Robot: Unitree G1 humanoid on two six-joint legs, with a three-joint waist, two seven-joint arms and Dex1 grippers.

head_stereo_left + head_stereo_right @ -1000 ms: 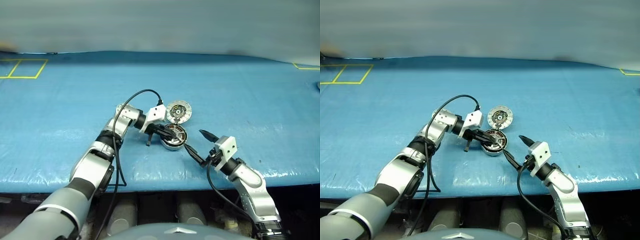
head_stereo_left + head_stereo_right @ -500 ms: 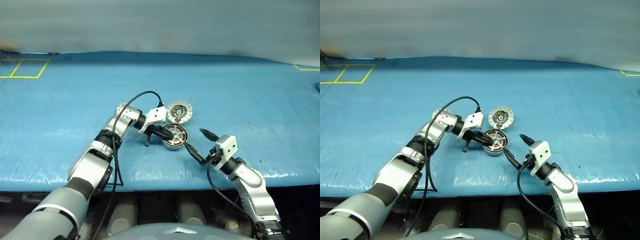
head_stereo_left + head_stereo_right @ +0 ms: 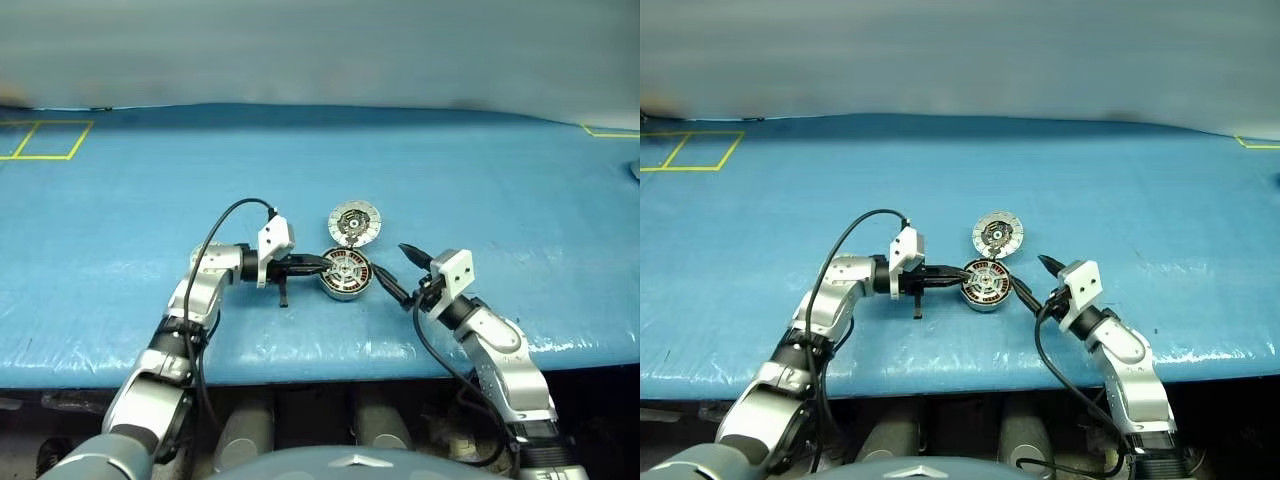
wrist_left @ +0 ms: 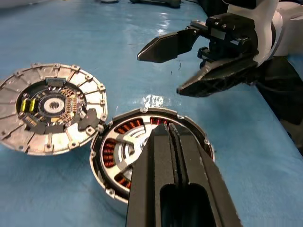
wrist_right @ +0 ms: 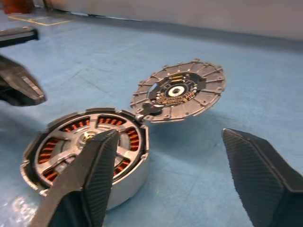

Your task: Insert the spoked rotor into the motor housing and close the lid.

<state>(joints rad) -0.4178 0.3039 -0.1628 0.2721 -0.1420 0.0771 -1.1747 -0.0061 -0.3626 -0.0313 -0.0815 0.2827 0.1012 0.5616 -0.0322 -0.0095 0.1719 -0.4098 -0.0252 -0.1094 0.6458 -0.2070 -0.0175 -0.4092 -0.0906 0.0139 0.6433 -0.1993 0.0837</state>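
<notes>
Now we have our left gripper (image 3: 322, 264), fingers clenched together, over the open housing on the blue table (image 3: 500, 190); the lid (image 3: 355, 222) is lying flipped open behind it, our right gripper (image 3: 398, 274) gaping beside its right edge.

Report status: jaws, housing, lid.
Left gripper shut, tips over the motor housing. Right gripper open beside it. Spoked rotor seated inside; lid swung open, resting alongside. Nothing in the way.
</notes>
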